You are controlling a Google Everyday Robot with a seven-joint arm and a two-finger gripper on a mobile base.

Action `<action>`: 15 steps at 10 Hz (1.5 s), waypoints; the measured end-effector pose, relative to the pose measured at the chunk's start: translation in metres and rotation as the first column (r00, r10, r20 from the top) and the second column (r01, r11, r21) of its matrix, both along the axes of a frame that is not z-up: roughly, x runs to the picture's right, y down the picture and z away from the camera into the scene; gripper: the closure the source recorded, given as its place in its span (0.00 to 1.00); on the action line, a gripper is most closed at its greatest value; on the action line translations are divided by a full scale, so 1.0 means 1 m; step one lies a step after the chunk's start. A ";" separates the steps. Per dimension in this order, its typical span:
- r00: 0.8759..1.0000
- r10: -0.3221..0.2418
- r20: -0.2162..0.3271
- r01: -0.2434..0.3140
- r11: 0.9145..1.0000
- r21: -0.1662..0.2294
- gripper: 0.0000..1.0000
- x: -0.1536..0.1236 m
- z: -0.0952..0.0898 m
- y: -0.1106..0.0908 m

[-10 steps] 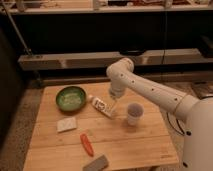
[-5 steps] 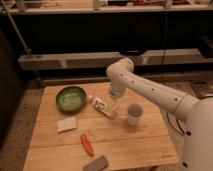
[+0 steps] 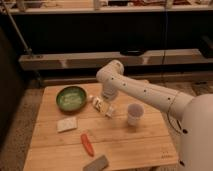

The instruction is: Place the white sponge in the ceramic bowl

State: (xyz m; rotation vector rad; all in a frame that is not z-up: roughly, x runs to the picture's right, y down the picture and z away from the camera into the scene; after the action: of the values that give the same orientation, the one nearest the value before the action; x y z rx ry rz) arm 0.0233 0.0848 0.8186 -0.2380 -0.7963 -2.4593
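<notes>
The white sponge [image 3: 66, 124] lies flat on the wooden table [image 3: 55, 157], left of centre. The green ceramic bowl [image 3: 71, 97] stands behind it, near the table's back left. My gripper [image 3: 109, 99] hangs from the white arm over the middle back of the table, right of the bowl and well away from the sponge. It is just above a white labelled bottle [image 3: 102, 106] lying on its side.
A white cup [image 3: 135, 114] stands right of the bottle. An orange carrot [image 3: 87, 144] lies in front of the sponge, and a grey block [image 3: 96, 163] sits at the table's front edge. A dark shelf runs behind the table.
</notes>
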 end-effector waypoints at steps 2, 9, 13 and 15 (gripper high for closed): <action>0.999 -0.041 0.003 0.041 0.999 0.008 0.20 -0.005 -0.001 0.011; 0.985 -0.171 0.036 0.169 0.985 0.034 0.20 -0.037 -0.004 0.036; 0.971 -0.231 0.055 0.228 0.972 0.051 0.20 -0.064 -0.006 0.047; 0.963 -0.264 0.054 0.260 0.964 0.059 0.20 -0.068 -0.010 0.053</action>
State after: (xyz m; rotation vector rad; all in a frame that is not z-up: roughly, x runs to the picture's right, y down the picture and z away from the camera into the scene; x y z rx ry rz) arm -0.0448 0.1377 0.8086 -0.2649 -0.7682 -2.7440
